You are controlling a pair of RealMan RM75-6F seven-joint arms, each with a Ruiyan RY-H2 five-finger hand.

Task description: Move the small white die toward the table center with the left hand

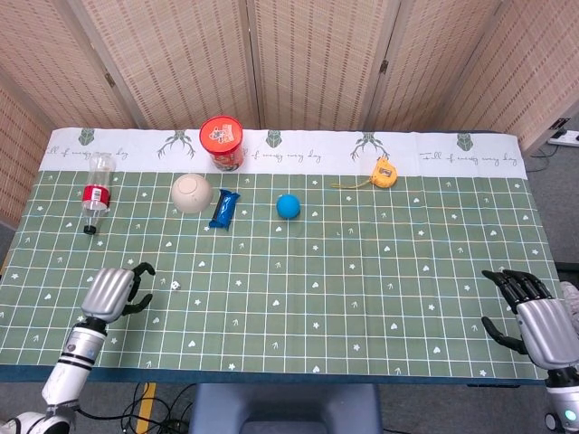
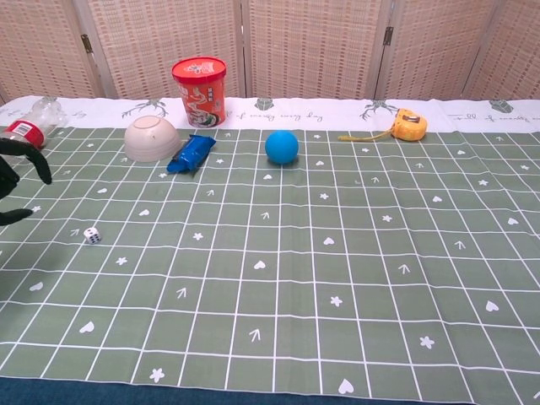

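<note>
left hand [image 1: 112, 292]: moving above the near left part of the table [image 1: 362, 298], fingers apart and curving toward the die, holding nothing; chest view is showing only its dark fingertips [image 2: 18, 160] at the left border
right hand [image 1: 534, 318]: hovering at the near right corner, fingers spread, holding nothing; not showing in chest view
die [image 1: 175, 285]: small and white, lying on the green cloth just right of the left hand's fingers, apart from them, well left of table center
bottle [image 1: 95, 191]: clear plastic with red label, lying on its side at the far left
bowl [image 1: 192, 193]: pale, sitting upside down, far left of center
blue packet [image 1: 224, 209]: lying just right of the bowl, close beside it
red cup [image 1: 222, 142]: standing upright behind the bowl and packet, on the white strip
blue ball [image 1: 289, 206]: resting near the far middle, right of the packet
tape measure [image 1: 384, 171]: yellow, sitting far right of center, tape trailing out to its left
</note>
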